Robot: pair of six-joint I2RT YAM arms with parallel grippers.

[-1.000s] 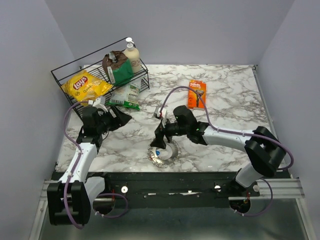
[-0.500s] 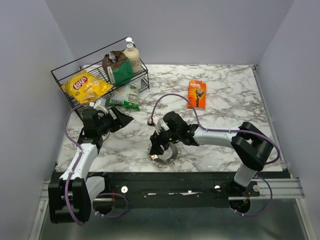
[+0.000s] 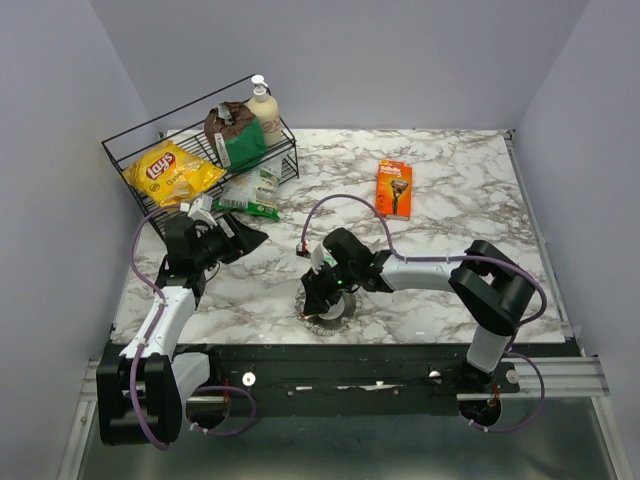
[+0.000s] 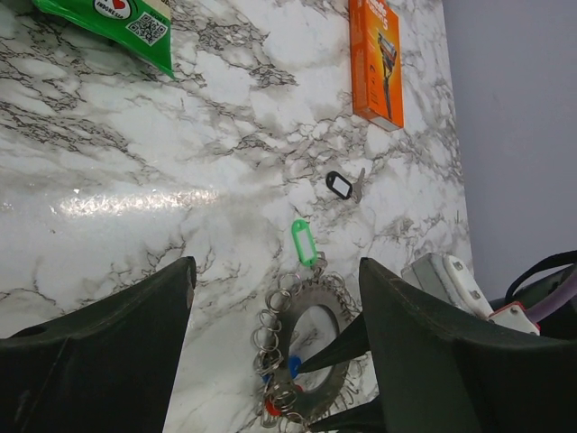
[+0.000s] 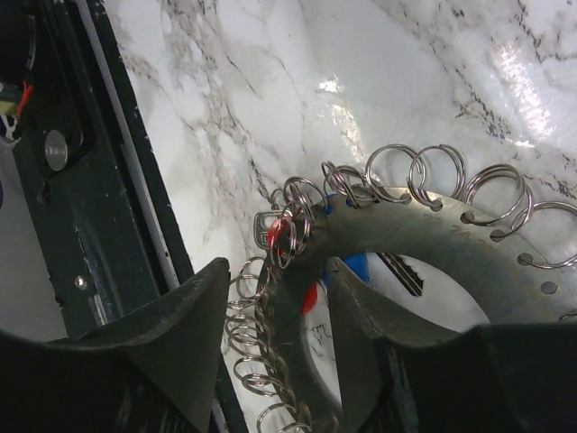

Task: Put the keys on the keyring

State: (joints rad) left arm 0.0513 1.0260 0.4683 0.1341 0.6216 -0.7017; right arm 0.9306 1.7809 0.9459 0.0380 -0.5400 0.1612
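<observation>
Within the last second the right gripper (image 5: pixel 279 271) has been lowered onto the flat silver metal keyring (image 5: pixel 469 244) at the table's near edge. Its jaws are narrowed astride the band, though a firm hold cannot be confirmed. The ring is probably being steadied. The black-tagged key (image 4: pixel 305 242) is left loose just beside it. The left gripper (image 4: pixel 275 271) is held wide and empty. "Lay's" is read on the yellow crisp bag (image 3: pixel 170 170).
</observation>
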